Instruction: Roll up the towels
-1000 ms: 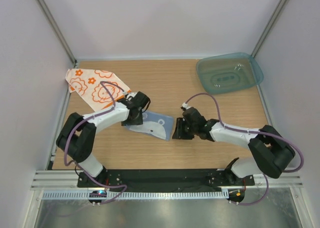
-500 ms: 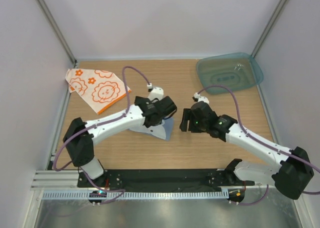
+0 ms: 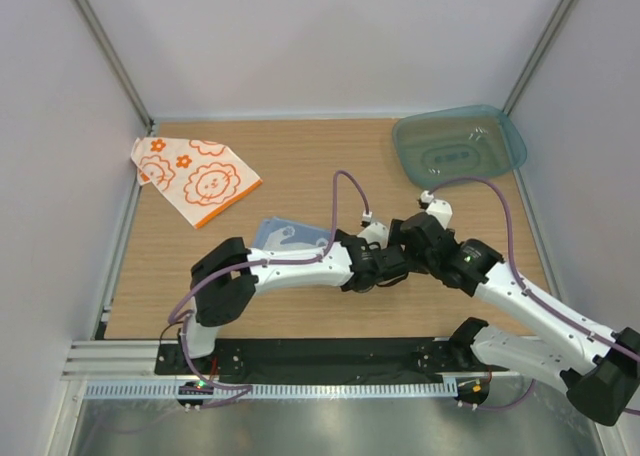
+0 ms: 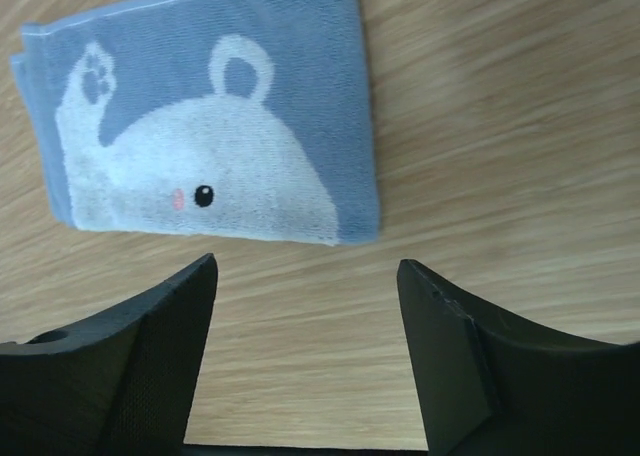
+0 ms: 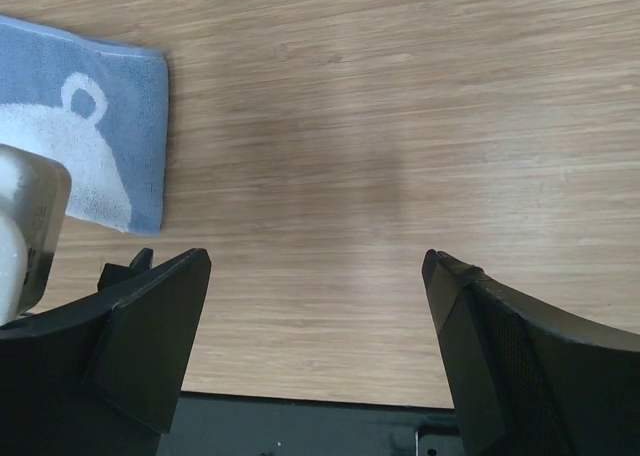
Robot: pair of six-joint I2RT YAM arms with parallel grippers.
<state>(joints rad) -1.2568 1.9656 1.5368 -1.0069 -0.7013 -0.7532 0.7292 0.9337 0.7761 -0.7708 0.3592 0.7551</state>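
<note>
light: bright, even, diffuse | shadows: faint, soft-edged on table (image 5: pixel 395 166) | focus: sharp in all views

My left arm (image 3: pixel 290 264) stretches low and far across toward my right side, and my left gripper (image 4: pixel 305 286) points down with its fingers spread apart, nothing between them. My right arm (image 3: pixel 530 301) reaches in to meet it, the two wrists almost touching. My right gripper (image 5: pixel 315 276) is parted wide and empty too.

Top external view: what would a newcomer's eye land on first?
The left gripper and right gripper nearly meet mid-table, both open and empty. Just to their left the blue towel lies flat, not rolled. The orange-print towel sits at the far left corner.
</note>
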